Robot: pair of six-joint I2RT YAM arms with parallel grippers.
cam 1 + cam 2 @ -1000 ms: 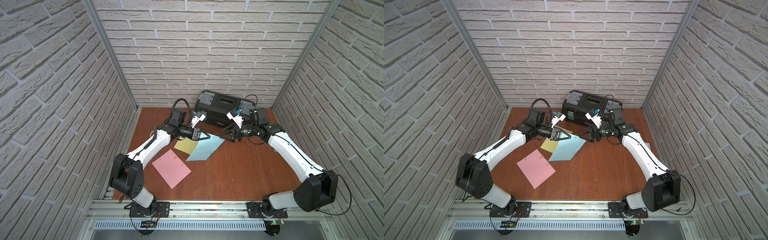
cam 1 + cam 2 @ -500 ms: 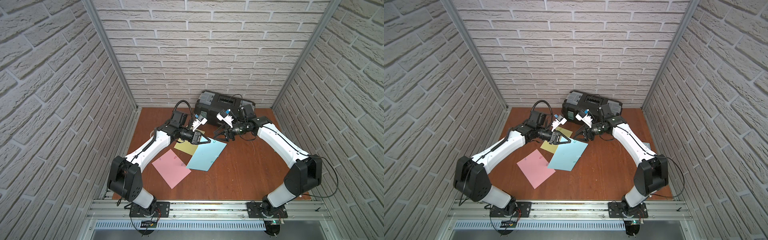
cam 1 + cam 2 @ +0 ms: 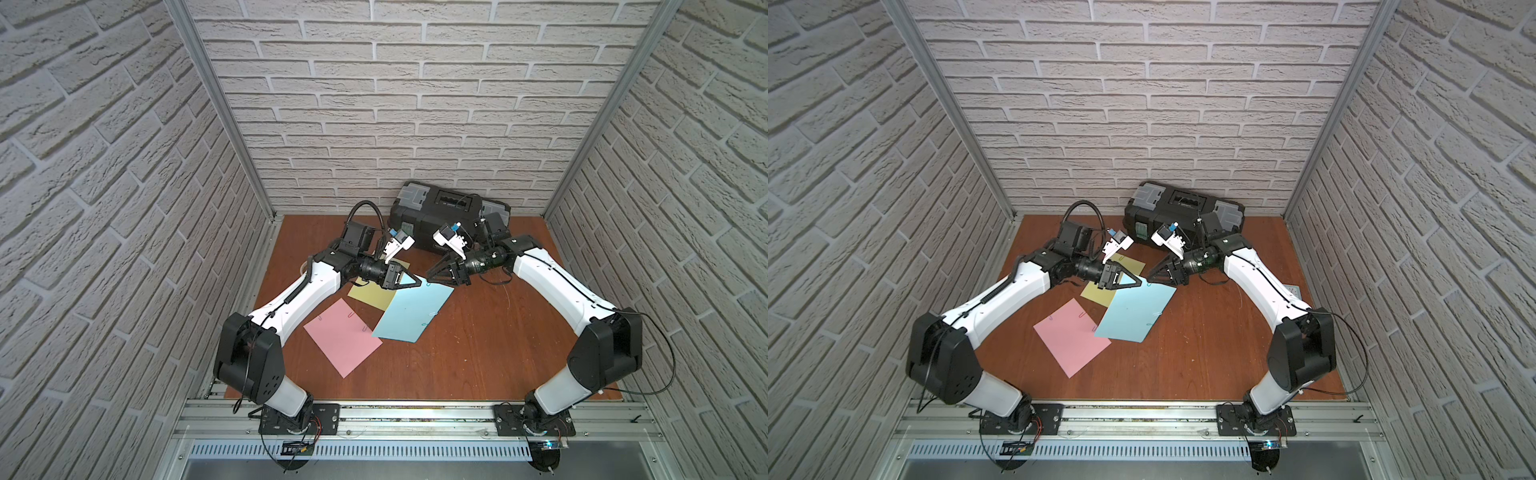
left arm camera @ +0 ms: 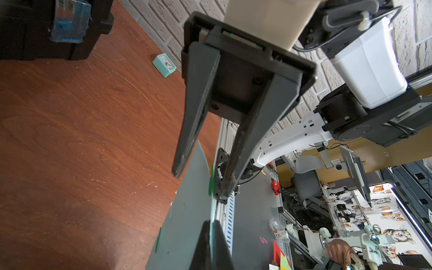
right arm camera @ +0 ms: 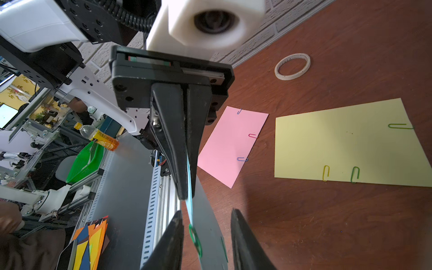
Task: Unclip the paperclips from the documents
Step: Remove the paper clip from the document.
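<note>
My left gripper [image 3: 419, 284] is pinched tight on a far corner of the light blue sheet [image 3: 411, 311]. This tips that corner up off the wooden table [image 3: 478, 353], so the edge stands free and stiff enough for my other side to work on. The paper is thin and bows gently where it leaves my grip.

My right gripper [image 5: 205, 211] faces that same raised edge. Its fingers [image 5: 173, 233] are a modest gap apart, one on each side of the sheet, and they touch nothing. Between them sits the green paperclip [image 5: 195, 238], a slim bent-wire loop clamped over the blue sheet's edge. I judge it is there to be nipped and slid off along the paper.

The pink sheet [image 3: 343, 338] lies flat beside the blue sheet's low end, and the yellow sheet [image 3: 370, 293] lies flat on the table, clear of the raised blue one. Both are matte, plain rectangles, and each carries small coloured clips along its edges. More clips sit further down the blue sheet's edge.
</note>
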